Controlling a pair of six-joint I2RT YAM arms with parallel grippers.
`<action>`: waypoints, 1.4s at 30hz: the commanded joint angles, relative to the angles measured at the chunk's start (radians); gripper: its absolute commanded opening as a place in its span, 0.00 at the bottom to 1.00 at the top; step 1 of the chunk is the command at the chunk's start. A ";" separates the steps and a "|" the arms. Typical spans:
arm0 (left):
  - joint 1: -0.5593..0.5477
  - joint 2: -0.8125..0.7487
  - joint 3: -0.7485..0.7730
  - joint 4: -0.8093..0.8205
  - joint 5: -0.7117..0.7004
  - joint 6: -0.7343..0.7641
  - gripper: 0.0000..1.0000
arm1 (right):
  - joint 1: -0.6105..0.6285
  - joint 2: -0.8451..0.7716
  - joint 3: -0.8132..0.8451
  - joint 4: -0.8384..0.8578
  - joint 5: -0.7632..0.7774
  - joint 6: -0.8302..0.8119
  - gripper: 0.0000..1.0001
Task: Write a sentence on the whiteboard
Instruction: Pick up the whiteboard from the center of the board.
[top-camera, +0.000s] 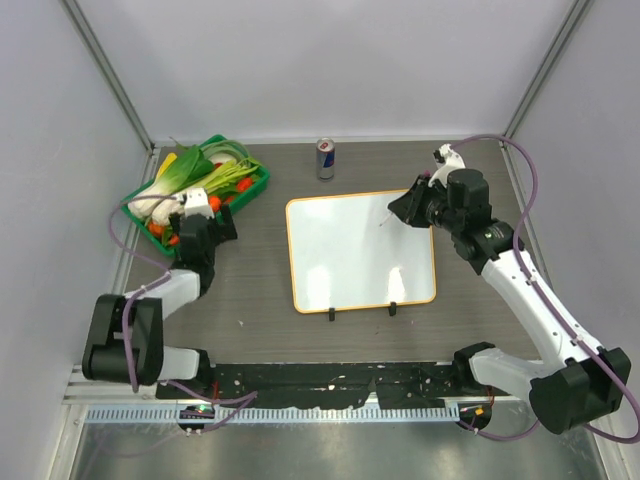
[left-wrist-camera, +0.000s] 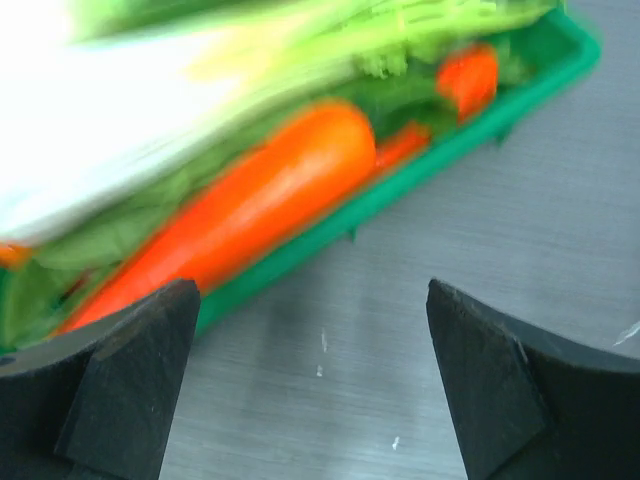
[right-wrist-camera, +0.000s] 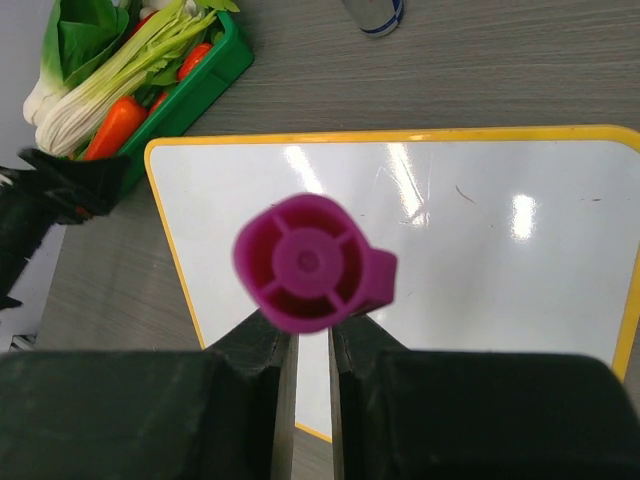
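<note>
The whiteboard lay flat in the middle of the bench, its two black clips on the near edge. Its face was blank apart from a faint short stroke towards the far right corner. No word of the sentence was on it yet, so the task looked to be at its very start: pen brought to the board, writing not yet begun.

The right pincer was over the board's far right corner, clamped narrowly on a magenta marker. The wrist view showed the marker end-on above the closed fingers. Its tip was hidden, so I could not tell whether it touched the surface.

The left pincer stood wide and held nothing, low over the bench beside the near rim of the green tray of vegetables at the far left corner. A drink can stood by the far edge, apart from the board.

The next move probably called for carrying the marker towards the board's far left corner. The tip would then go down lightly and draw the first letters, with room left for two lines.
</note>
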 joint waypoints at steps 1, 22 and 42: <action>0.007 -0.136 0.347 -0.651 -0.142 -0.233 1.00 | -0.001 -0.034 0.053 0.017 0.010 -0.014 0.01; 0.016 -0.272 0.556 -0.908 0.338 -0.421 1.00 | -0.002 -0.068 0.037 0.000 0.030 -0.042 0.01; 0.016 -0.276 0.496 -0.774 0.551 -0.479 1.00 | 0.033 0.062 0.047 0.147 -0.107 0.001 0.02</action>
